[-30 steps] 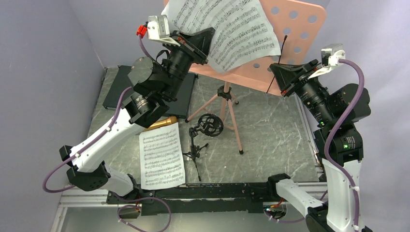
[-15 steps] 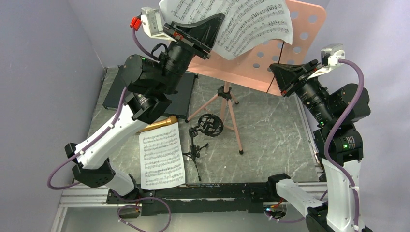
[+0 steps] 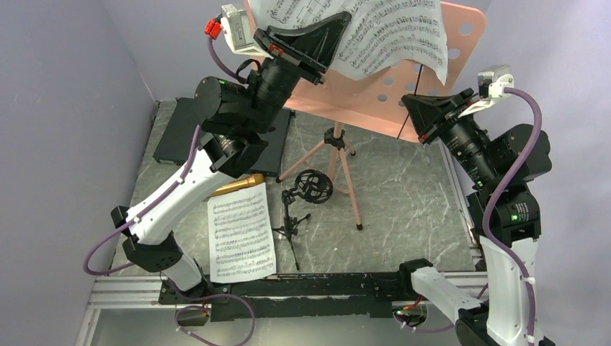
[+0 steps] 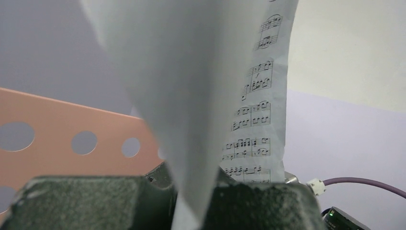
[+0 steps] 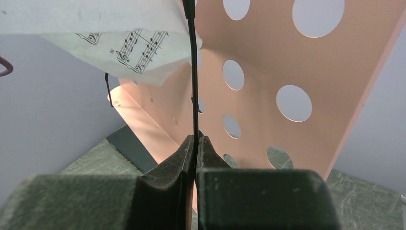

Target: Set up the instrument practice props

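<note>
A pink-copper music stand (image 3: 353,108) stands at the back of a grey-green marbled table (image 3: 403,194), its flat metal panel punched with round holes and carried on three thin splayed legs. The left gripper (image 3: 344,20) is raised in front of the panel's top edge, its dark rough-textured fingers (image 4: 258,201) pressed together on the lower edge of a white page of printed music (image 3: 393,36). The paper bows and curls as it hangs across the panel. The right gripper (image 5: 195,143) is at the panel's right side, its wedge-shaped jaws pinched onto a thin black wire arm (image 5: 193,72) that runs up the stand's face. Lower down, a second page (image 3: 241,231) lies flat on the table. A gold microphone (image 3: 241,184) rests just beyond the page's top edge. Just beside them is a small black tripod mic stand (image 3: 299,198) with a ring mount. A flat black box (image 3: 173,133) lies at the back left – partly hidden by the left arm.
</note>
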You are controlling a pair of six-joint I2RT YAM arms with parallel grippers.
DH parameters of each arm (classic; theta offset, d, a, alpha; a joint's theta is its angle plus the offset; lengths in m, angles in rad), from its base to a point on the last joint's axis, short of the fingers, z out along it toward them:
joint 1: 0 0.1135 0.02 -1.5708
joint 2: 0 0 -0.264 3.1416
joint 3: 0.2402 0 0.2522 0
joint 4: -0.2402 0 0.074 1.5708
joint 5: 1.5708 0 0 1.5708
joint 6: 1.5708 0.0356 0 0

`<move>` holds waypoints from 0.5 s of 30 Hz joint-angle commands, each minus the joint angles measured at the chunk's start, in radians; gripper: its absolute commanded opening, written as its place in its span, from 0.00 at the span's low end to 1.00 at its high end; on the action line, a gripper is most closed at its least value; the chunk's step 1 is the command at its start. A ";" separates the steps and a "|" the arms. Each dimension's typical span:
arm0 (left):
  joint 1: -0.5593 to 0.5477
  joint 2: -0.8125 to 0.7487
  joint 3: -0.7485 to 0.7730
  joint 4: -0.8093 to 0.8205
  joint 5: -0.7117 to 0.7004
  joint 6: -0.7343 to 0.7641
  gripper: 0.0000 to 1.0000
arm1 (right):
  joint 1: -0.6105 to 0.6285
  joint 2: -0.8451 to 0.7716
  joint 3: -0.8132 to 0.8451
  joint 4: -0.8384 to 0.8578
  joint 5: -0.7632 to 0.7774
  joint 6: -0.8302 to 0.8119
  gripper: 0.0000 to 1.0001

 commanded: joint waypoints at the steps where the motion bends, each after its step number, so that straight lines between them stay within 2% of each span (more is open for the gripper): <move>1: -0.005 -0.002 0.043 0.055 0.051 -0.002 0.03 | 0.002 -0.002 0.013 0.023 -0.007 0.001 0.00; 15: -0.005 -0.025 0.041 0.086 0.040 -0.015 0.03 | 0.002 0.003 0.011 0.013 -0.008 0.009 0.00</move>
